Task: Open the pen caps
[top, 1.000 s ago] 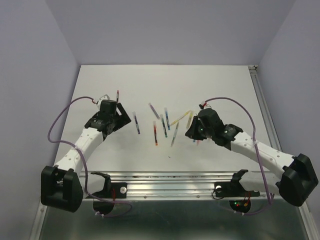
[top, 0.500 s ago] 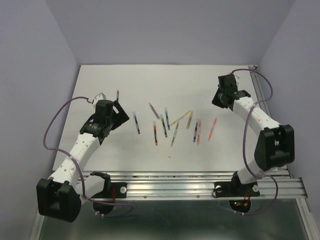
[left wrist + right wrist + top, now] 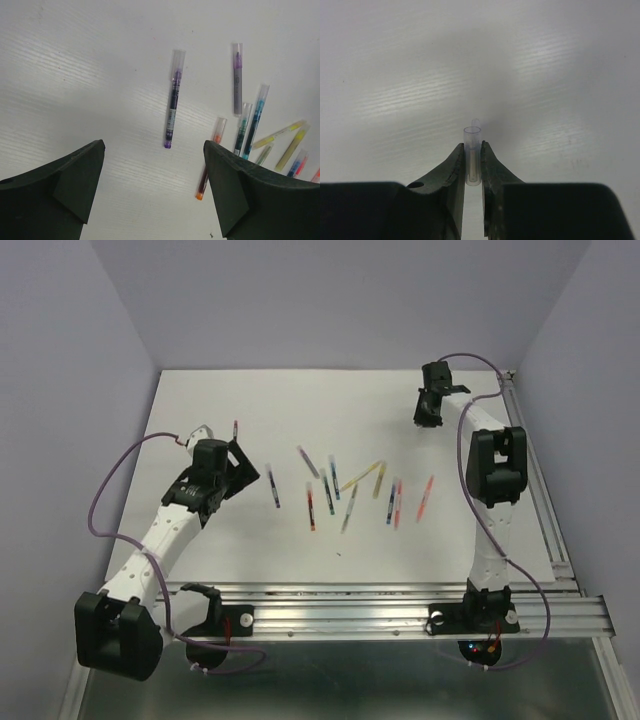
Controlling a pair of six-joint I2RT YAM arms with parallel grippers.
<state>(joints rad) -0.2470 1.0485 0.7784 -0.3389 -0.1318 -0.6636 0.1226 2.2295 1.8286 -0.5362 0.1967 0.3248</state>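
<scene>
Compared with one second before, the right arm is no longer over the pens (image 3: 345, 490) in the middle of the surface (image 3: 250, 550). It now reaches to the far right corner, and an orange-red pen (image 3: 425, 497), which the arm covered then, lies in full view. The right end effector (image 3: 472, 145) is pinching a clear cap (image 3: 472, 136), which stands upright between the two fingers, lifted above the bare surface, with its open end on top. The left arm has almost not moved. The left end effector (image 3: 153, 145) has its fingers spread wide and holds nothing, and in its own view a purple pen (image 3: 172, 102) lies on the surface past the fingers, with the cap on. From the top view we cannot see the held cap at all, it is too small. There the pens are only short blurred strokes, so we cannot tell which of them carry caps. In the left wrist view the pens at the right side are partly cut off by the dark finger.
</scene>
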